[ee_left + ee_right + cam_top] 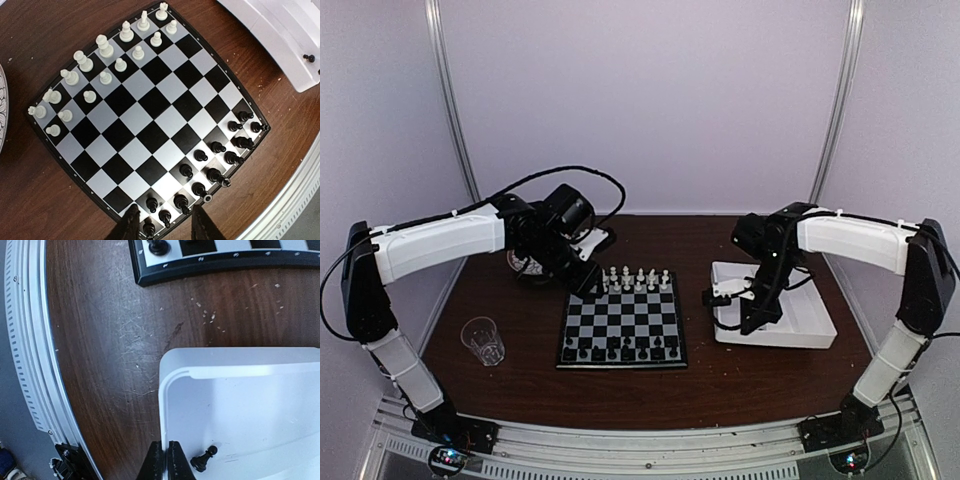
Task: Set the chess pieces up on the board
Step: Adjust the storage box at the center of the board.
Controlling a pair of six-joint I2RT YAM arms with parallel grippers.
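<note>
The board (622, 320) lies mid-table and fills the left wrist view (150, 115). White chess pieces (638, 280) stand in two rows on its far side (105, 65); black chess pieces (620, 350) stand along its near side (220, 160). My left gripper (584, 278) is open and empty, its fingertips (131, 222) framing the board's black-piece corner. My right gripper (758, 318) is shut on the white tray's wall (162, 405). A lone black pawn (204, 459) lies inside the tray, just right of my fingers.
The white tray (800, 320) sits right of the board. A clear glass (483, 340) stands at the left. A round patterned plate (520, 262) lies behind my left arm. A metal rail (25, 350) runs along the table's near edge.
</note>
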